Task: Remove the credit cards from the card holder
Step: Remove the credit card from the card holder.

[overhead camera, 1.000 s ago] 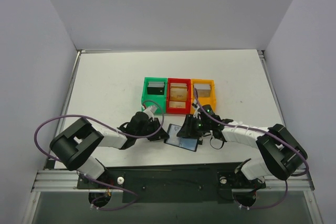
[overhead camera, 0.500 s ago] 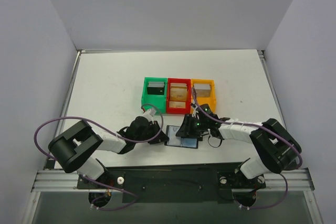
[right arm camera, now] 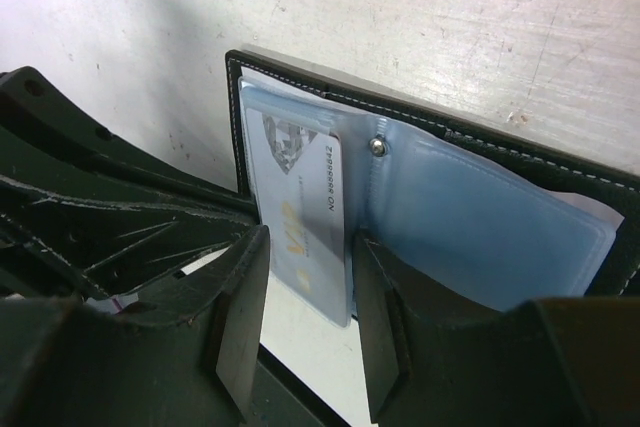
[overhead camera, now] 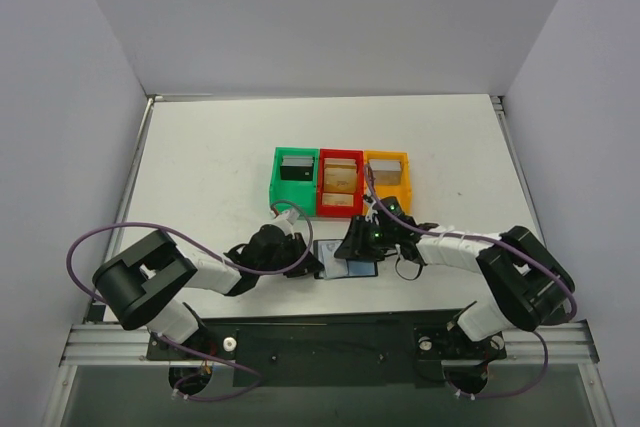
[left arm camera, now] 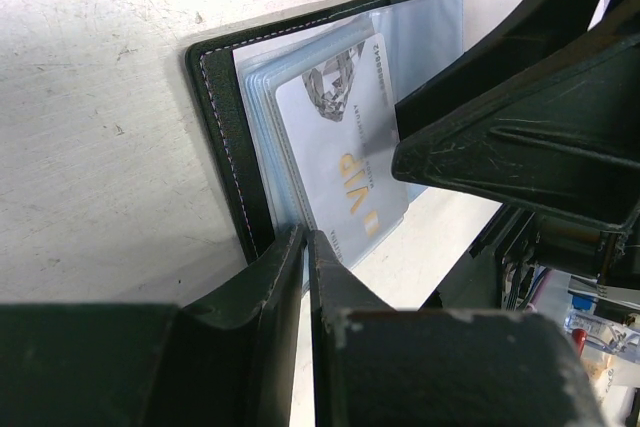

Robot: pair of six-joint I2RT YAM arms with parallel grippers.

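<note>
At the card holder, left gripper is nearly closed, pinching its edge; right gripper stands half open astride the white card lettered "VIP" in gold.

Open card holder, pale card between fingers

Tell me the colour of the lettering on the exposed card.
Gold, on a whitish card in the card holder; clearest in the left wrist view.
</note>
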